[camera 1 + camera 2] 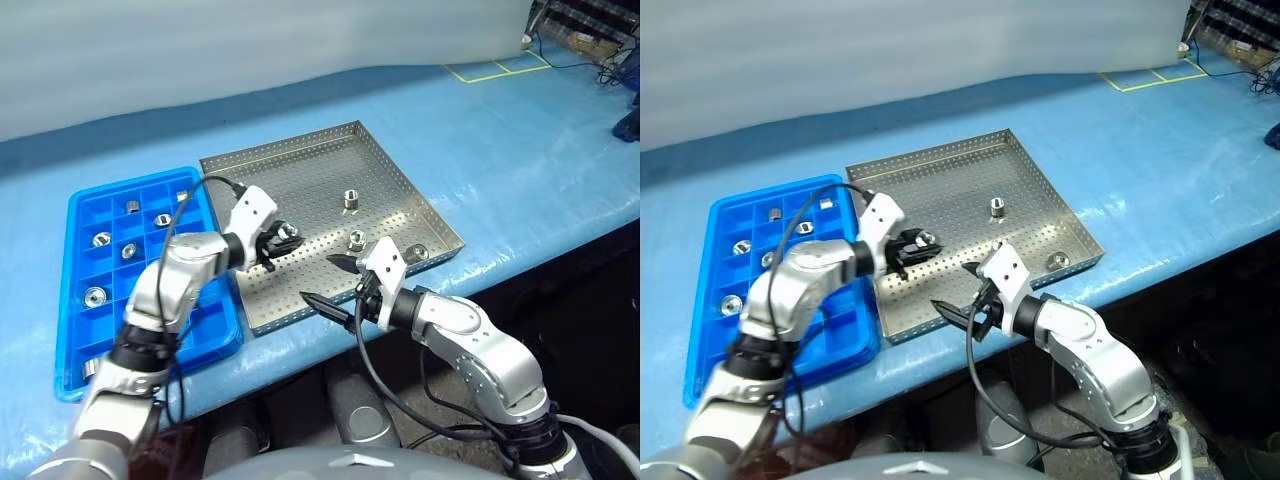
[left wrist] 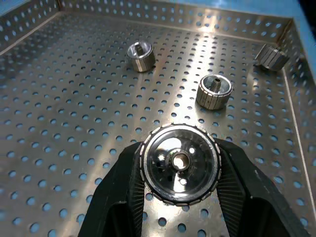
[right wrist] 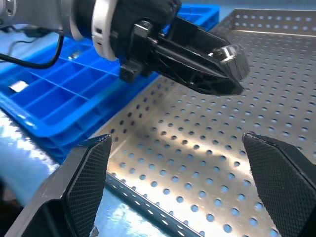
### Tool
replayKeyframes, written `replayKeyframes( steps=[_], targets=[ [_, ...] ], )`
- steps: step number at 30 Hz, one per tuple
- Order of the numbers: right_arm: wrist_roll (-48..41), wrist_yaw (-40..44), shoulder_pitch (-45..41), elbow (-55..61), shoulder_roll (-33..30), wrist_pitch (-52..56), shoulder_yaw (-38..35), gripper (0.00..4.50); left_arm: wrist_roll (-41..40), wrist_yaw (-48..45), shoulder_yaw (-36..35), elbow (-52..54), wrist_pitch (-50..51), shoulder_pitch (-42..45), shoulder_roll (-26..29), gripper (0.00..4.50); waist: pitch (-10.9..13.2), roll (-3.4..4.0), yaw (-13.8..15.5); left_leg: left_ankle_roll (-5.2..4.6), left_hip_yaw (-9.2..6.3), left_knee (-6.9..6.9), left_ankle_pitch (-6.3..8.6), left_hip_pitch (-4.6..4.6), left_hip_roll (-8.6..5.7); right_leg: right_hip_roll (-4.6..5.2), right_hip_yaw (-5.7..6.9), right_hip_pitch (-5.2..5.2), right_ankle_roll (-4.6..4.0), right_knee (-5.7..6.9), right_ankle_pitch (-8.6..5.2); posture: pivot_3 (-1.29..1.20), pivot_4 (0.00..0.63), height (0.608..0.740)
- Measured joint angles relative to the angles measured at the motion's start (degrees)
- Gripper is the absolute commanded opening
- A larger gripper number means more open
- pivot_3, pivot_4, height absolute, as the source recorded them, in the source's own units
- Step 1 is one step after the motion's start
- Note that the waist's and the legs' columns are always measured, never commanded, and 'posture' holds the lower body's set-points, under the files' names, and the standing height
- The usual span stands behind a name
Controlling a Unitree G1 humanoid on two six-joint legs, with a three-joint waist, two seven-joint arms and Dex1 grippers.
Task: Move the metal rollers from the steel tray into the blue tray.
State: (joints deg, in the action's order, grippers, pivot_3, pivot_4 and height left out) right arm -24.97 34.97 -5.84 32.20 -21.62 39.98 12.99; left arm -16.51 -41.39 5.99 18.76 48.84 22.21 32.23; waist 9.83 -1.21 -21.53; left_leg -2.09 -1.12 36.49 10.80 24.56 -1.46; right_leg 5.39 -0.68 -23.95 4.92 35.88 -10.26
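Worktop (image 1: 520, 150) under blue sheeting runs across the whole frame. Steel tray (image 1: 300, 165) sits at centre, perforated floor mostly bare. Blue tray (image 1: 75, 290) lies just beside it at centre left, its near end reaching the lower left; several silver pieces sit in separate compartments toward its far end.

Left gripper (image 1: 283, 240) hangs over the steel tray's left half, close to the blue tray's edge, fingers clamped on one metal roller (image 2: 180, 163), a ribbed disc with a dark centre hole, lifted off the perforated floor. Right gripper (image 1: 328, 282) is at lower centre, over the steel tray's near rim, jaws spread wide with nothing between them.

Loose rollers in the steel tray: one upright (image 1: 351, 200) near the tray's middle, one (image 1: 356, 238) just above the right gripper, one (image 1: 416, 252) on its side by the near rim near the tray's near right corner.
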Motion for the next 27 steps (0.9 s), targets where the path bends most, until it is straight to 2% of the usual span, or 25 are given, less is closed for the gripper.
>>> replayKeyframes(
  steps=[4,7,11,17,23,27],
  targets=[
    [-1.36,1.76,-2.11,-1.13,0.25,-0.48,0.2,4.5,-1.52,0.38,-5.89,7.98,4.11,-6.3,6.82,1.7,0.02,0.02,2.42,0.03,-0.02,-0.09,-0.02,0.02,0.0,-0.03,-0.01,-0.1,-0.05,0.0,-0.03,-0.24,0.15,0.74],
    [0.28,1.89,-4.06,-2.49,-0.76,-0.84,1.54,4.5,-1.41,3.58,-12.98,9.46,5.32,-10.24,7.77,1.7,0.02,0.02,4.79,0.05,-0.01,-0.1,-0.02,0.02,0.0,-0.02,0.0,-0.45,-0.07,-0.01,-0.04,-0.21,0.15,0.74],
    [8.21,-1.88,-5.52,-6.53,-4.11,-0.74,4.72,4.5,0.05,8.56,-20.2,10.5,7.12,-17.34,8.32,1.7,0.02,0.02,7.76,0.11,0.05,-0.17,0.0,0.14,-0.03,0.01,-0.01,-0.6,-0.11,-0.01,-0.05,-0.19,0.15,0.74],
    [8.6,-1.73,-5.73,-6.49,-3.28,-0.76,4.71,4.5,-1.16,9.81,-20.95,13.31,7.98,-21.7,7.57,1.7,0.01,-0.01,12.18,0.17,0.04,-0.23,0.01,0.12,-0.02,0.02,0.04,-0.59,-0.28,-0.01,-0.07,-0.19,0.15,0.74],
    [8.73,-1.68,-5.73,-6.45,-3.14,-0.75,4.69,4.5,-1.43,10.85,-19.46,13.27,7.48,-22.23,7.19,1.7,0.01,-0.02,14.25,0.19,0.11,-0.19,0.0,0.1,0.01,0.03,0.04,-0.59,-0.29,0.0,-0.08,-0.21,0.15,0.74],
    [8.86,-2.4,-5.71,-6.29,-3.07,-0.74,4.45,4.5,-1.25,10.59,-17.7,13.17,5.41,-23.76,7.49,3.04,0.01,-0.02,14.54,0.19,0.13,-0.2,0.0,0.13,0.02,0.04,0.04,-0.62,-0.47,0.0,0.03,-0.21,0.15,0.74]
  ],
)
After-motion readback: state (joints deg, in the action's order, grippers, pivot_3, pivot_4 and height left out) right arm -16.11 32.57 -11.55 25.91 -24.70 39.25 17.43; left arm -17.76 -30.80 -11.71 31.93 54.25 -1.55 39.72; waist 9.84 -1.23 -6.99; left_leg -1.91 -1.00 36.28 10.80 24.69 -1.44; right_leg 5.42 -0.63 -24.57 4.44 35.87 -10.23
